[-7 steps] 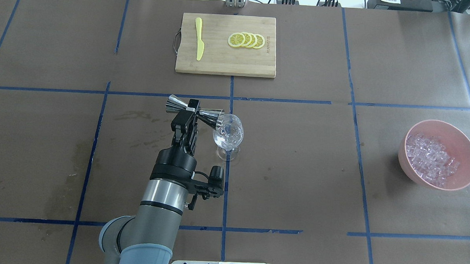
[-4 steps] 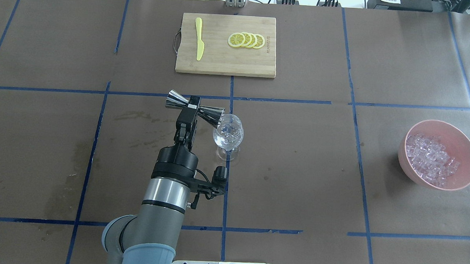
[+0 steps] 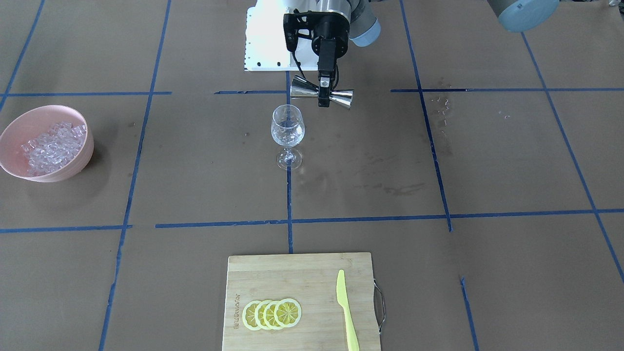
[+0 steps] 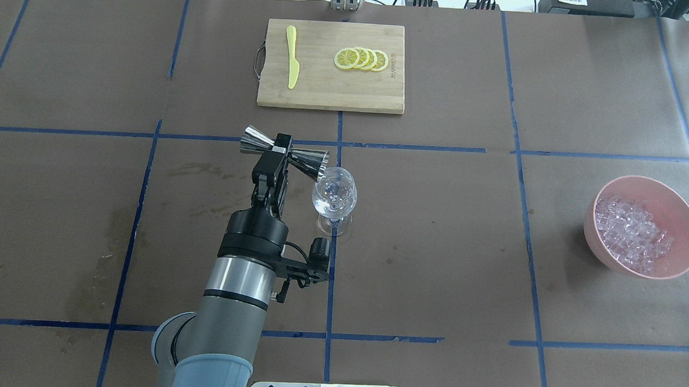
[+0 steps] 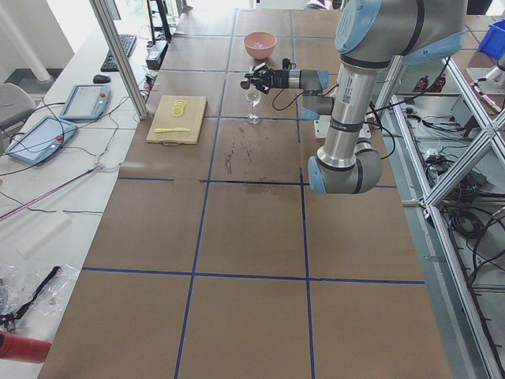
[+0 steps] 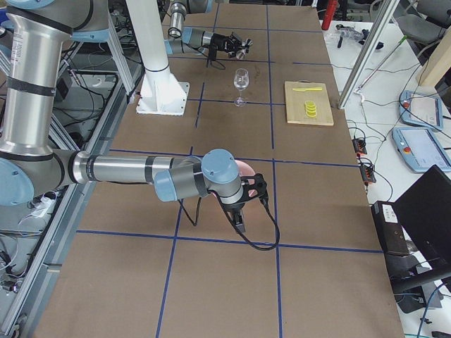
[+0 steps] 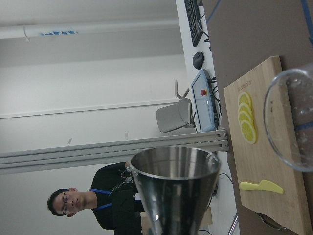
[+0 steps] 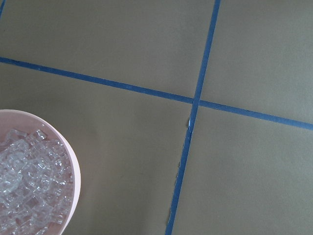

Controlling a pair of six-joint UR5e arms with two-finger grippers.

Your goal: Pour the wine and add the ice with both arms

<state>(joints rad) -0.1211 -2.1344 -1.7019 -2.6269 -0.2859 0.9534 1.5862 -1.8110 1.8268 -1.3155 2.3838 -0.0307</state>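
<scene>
My left gripper [image 4: 281, 149] is shut on the waist of a steel jigger [image 4: 311, 160], holding it about level above the table. The jigger's mouth points at the rim of the wine glass [image 4: 334, 197], just to its left. The glass stands upright with some clear liquid in it [image 3: 287, 132]. The jigger also shows in the front view [image 3: 341, 97] and close up in the left wrist view [image 7: 171, 186]. The ice [image 4: 630, 232] lies heaped in a pink bowl [image 4: 683, 223] at the right. My right gripper [image 6: 239, 215] shows only in the right side view, beside the bowl; I cannot tell whether it is open.
A bamboo cutting board [image 4: 331, 94] lies at the far middle with lemon slices [image 4: 362, 59] and a yellow knife [image 4: 292, 57]. The right wrist view looks down on the bowl's rim [image 8: 74, 171], the ice [image 8: 24, 191] and blue tape lines. Wet stains mark the paper left of the glass.
The jigger's mouth was by the glass rim and about level. It has barely moved, and still sits by the rim, about level.
</scene>
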